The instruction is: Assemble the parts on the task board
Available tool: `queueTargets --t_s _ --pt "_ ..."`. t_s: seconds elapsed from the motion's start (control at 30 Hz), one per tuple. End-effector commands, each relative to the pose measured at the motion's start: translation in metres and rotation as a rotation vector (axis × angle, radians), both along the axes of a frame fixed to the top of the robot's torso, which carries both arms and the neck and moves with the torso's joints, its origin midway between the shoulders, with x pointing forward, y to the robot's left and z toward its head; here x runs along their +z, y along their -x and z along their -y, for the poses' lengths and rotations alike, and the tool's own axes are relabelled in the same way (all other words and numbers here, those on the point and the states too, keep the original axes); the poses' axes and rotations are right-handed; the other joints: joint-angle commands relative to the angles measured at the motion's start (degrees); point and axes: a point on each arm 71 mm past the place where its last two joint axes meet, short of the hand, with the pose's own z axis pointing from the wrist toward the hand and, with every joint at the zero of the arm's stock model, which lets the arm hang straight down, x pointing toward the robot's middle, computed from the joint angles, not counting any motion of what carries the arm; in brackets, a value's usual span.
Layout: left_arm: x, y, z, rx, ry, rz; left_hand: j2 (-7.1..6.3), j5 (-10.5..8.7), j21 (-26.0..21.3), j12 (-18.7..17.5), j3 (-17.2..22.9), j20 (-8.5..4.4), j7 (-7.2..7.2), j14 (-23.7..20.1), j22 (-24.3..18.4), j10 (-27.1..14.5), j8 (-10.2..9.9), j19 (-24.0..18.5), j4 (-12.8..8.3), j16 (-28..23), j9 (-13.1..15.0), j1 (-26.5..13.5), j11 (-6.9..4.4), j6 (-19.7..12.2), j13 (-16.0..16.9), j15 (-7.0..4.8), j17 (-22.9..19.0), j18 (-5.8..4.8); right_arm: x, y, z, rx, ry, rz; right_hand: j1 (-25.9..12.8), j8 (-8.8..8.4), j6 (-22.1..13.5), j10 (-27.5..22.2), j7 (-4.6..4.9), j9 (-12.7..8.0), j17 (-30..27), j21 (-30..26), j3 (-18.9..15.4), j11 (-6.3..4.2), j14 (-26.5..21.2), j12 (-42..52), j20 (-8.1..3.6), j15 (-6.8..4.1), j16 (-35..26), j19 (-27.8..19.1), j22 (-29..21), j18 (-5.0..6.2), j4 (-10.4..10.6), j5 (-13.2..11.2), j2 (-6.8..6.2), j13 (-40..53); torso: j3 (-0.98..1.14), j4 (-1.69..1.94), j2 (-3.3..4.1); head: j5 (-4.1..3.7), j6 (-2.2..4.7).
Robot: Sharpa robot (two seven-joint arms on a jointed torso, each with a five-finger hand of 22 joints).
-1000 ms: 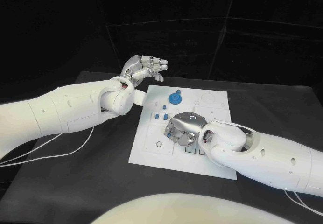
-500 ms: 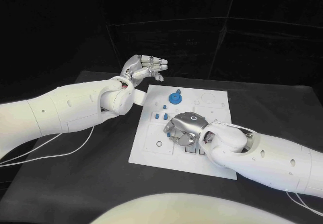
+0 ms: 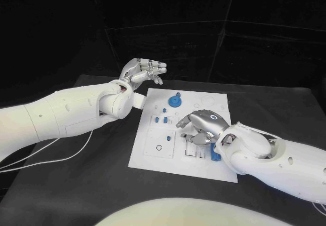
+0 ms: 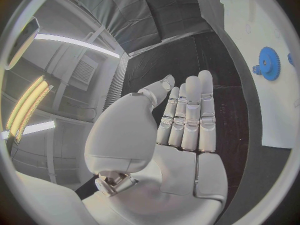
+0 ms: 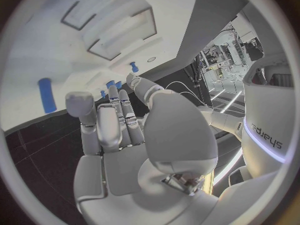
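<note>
Two hands in front of you, neither holding a part.
Your right hand [image 3: 199, 126] hovers over the task board [image 3: 150, 155], fingers loosely curled, beside a blue peg [image 3: 214, 151]. Your left hand [image 3: 141, 70] is raised beyond the board's far corner, empty, near the blue gear [image 3: 175, 100].

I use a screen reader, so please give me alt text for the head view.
The robot's right hand hovers, fingers curled, over the middle of the white task board, on a black table. The left hand is raised beyond the board's far left corner, and a blue round gear sits near the far edge.
</note>
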Motion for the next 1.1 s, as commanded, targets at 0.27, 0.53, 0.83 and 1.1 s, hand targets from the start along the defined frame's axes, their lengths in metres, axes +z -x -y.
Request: queueTargets --t_s 0.27,0.53,0.83,1.1 --pt "0.001 0.0 0.0 -0.012 0.006 -0.001 0.5 -0.15 -0.2 0.3 -0.5 0.21 0.22 -0.3 -0.1 -0.4 0.1 -0.4 0.0 -0.2 -0.1 0.2 0.12 -0.1 0.0 0.08 -0.1 0.27 0.031 -0.023 0.044 -0.175 0.084 0.002 -1.4 -0.19 0.3 -0.6 -1.15 -0.1 -1.2 0.0 -4.4 -0.93 0.6 1.7 -0.35 -0.63 -0.5 1.1 0.0 0.01 1.3 -0.4 -1.86 -0.2 0.04 -0.01 0.1 -1.85 1.39" --pt "0.0 -0.001 0.002 -0.016 0.008 -0.001 0.5 -0.15 -0.2 0.3 -0.5 0.21 0.22 -0.3 -0.1 -0.4 0.1 -0.4 0.0 -0.2 -0.1 0.2 0.12 -0.1 0.0 0.08 -0.1 0.27 0.024 -0.038 0.067 -0.227 0.23 -0.06 0.3 -0.19 -0.3 -2.6 -2.45 -0.1 -1.5 -0.6 -11.0 -0.92 0.9 2.9 -0.34 -0.6 -0.6 1.5 -0.5 0.0 2.5 0.1 -1.01 -0.3 0.06 0.07 0.19 -2.44 1.92" --pt "0.0 -0.001 0.002 -0.015 0.007 -0.002 0.5 -0.15 -0.2 0.3 -0.5 0.21 0.22 -0.3 -0.1 -0.4 0.1 -0.4 0.0 -0.2 -0.1 0.2 0.12 -0.1 0.0 0.08 -0.1 0.27 0.019 -0.041 0.06 -0.198 0.272 -0.086 2.0 0.04 0.4 -2.6 -2.42 0.0 -1.6 -0.8 -12.5 -0.99 1.0 3.8 -0.41 -0.68 -0.6 1.7 -0.8 0.02 2.7 0.1 0.58 -0.2 -0.01 0.11 0.18 -2.6 1.71" --pt "0.0 -0.002 0.001 -0.015 0.006 -0.002 0.5 -0.15 -0.2 0.3 -0.5 0.21 0.22 -0.3 -0.1 -0.4 0.1 -0.4 0.0 -0.2 -0.1 0.2 0.12 -0.1 0.0 0.08 -0.1 0.27 0.018 -0.042 0.046 -0.157 0.248 -0.096 3.1 0.1 1.2 -0.1 -2.08 0.0 -1.4 -0.6 -12.2 -1.51 1.1 5.0 -0.72 -1.09 -0.4 2.1 -0.6 -0.02 2.9 0.2 2.23 -0.3 0.04 0.16 0.21 -2.59 1.59"
